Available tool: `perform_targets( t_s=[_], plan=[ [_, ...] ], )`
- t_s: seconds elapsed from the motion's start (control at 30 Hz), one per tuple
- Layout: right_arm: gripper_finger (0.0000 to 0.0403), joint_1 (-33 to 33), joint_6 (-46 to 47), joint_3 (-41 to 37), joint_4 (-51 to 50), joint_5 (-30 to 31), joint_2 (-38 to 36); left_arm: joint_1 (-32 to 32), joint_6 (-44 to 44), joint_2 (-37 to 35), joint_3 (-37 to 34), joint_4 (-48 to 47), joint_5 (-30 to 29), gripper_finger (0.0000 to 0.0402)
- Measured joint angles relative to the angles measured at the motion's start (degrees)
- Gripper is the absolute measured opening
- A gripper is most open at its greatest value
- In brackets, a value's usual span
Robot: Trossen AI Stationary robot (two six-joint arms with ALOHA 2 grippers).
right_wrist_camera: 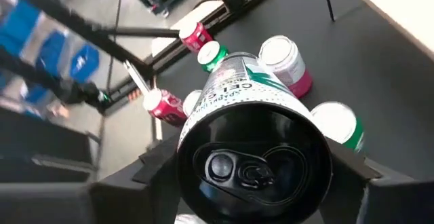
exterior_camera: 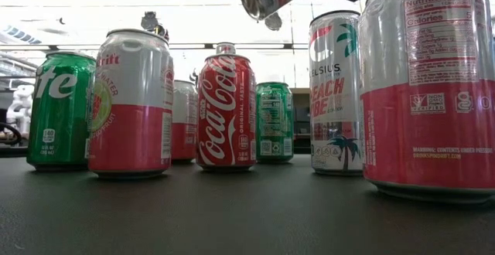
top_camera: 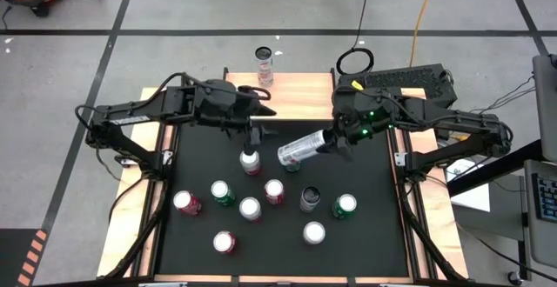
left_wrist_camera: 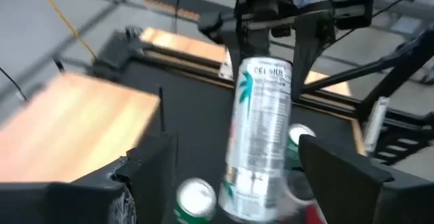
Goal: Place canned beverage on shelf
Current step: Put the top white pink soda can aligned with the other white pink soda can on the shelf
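Cans crowd the black bench as the right hand, clamped on the top end of a slim silver Celsius can, carries it tipped on its side above the mat, well clear of the surface. The left hand hovers just across from it, near the can's free end, its fingers apart and holding nothing.

One can already stands at the far edge of the shelf, the light-wood board at the back of the bench; the rest of the board is bare. By that showing the task is barely begun: the lifted can has yet to reach the shelf, and whether it goes there directly or passes to the left hand cannot be told.

Counted from overhead: one can on the shelf, one in the air, and what looks like ten upright on the mat. These are a red Coca-Cola can, several green cans, pink-and-white ones, and one dark-topped silver can. Two arms, one shelf.
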Motion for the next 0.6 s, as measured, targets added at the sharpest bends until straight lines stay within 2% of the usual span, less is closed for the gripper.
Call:
perform_targets(
  t_s=[0.17,0.27,0.43,0.6],
  plan=[
    [0.0236,0.02,11.01,0.00,-0.08,1.58,0.00,-0.53,9.57,0.00,0.00,5.02,-3.61,0.0307],
    [0.0235,0.00,15.19,0.00,1.65,1.81,0.00,-1.35,12.57,0.38,0.00,8.03,-3.67,0.0307],
    [0.0236,0.00,21.27,0.00,6.05,2.91,0.00,-3.24,12.65,1.27,0.02,8.56,-3.02,0.0315],
    [0.0237,-0.02,25.69,0.00,7.56,6.17,0.00,-5.23,12.18,3.16,-0.02,8.07,-4.51,0.0359]
  ],
)
